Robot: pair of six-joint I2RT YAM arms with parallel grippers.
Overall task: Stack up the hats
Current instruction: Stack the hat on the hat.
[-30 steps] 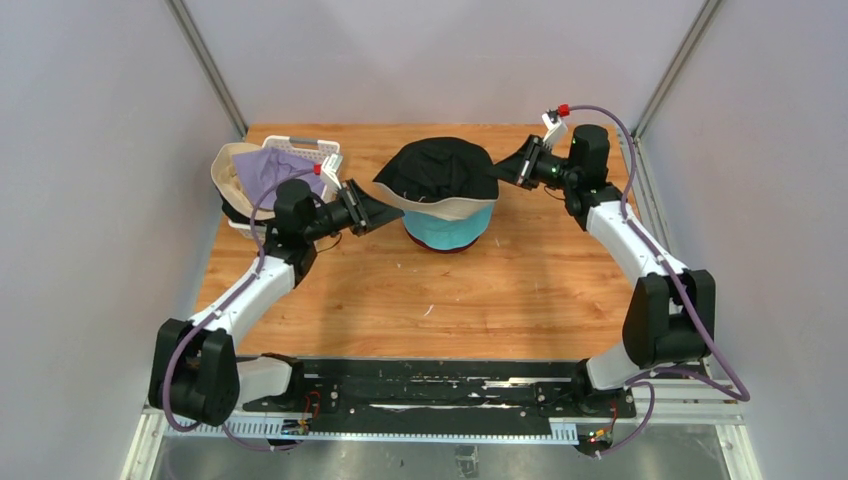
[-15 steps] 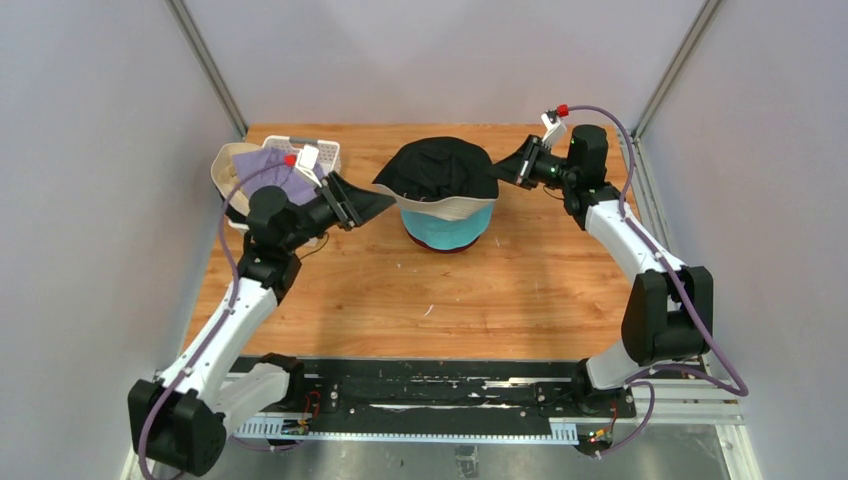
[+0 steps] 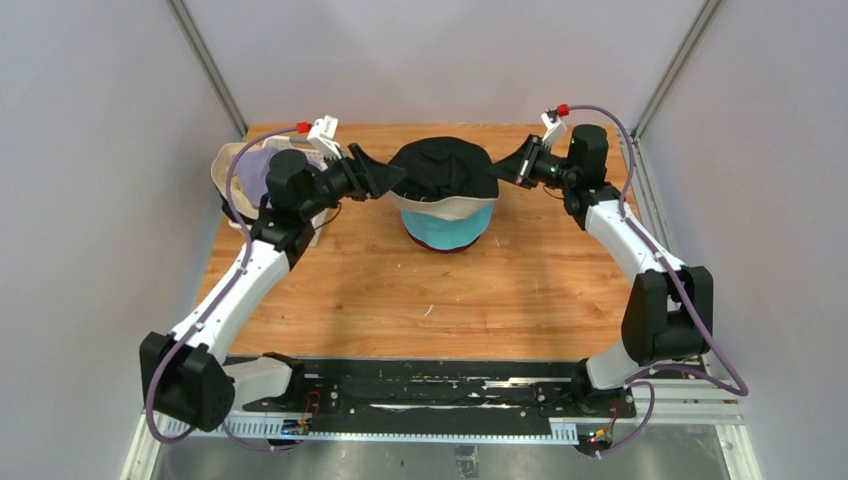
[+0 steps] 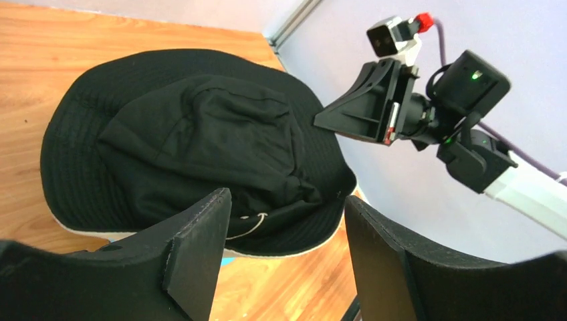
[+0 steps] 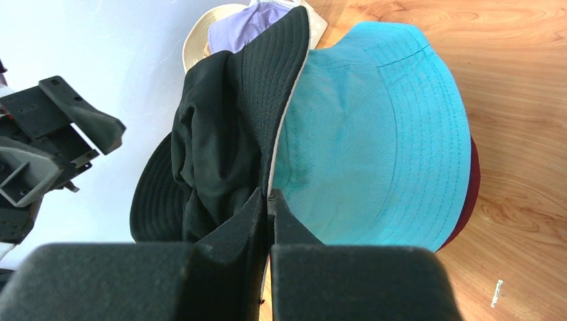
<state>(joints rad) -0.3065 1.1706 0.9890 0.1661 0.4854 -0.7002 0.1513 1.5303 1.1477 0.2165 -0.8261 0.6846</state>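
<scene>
Place: we take this for a robotics lab cell.
Walls: we see plain grey panels [image 3: 430, 60] framed by aluminium posts [image 3: 208, 70].
Desk: wooden desk [image 3: 450, 290], left arm [image 3: 240, 285] and right arm [image 3: 625, 235] bolted to a black rail [image 3: 440, 385] at its near edge.
Cabling: purple cable [image 3: 600, 107] along each arm.

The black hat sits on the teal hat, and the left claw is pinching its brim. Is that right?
Not quite. It is the right gripper that pinches the brim of the black hat, as the right wrist view shows. The left gripper is open and holds nothing. The black hat does sit on the teal hat.
</scene>
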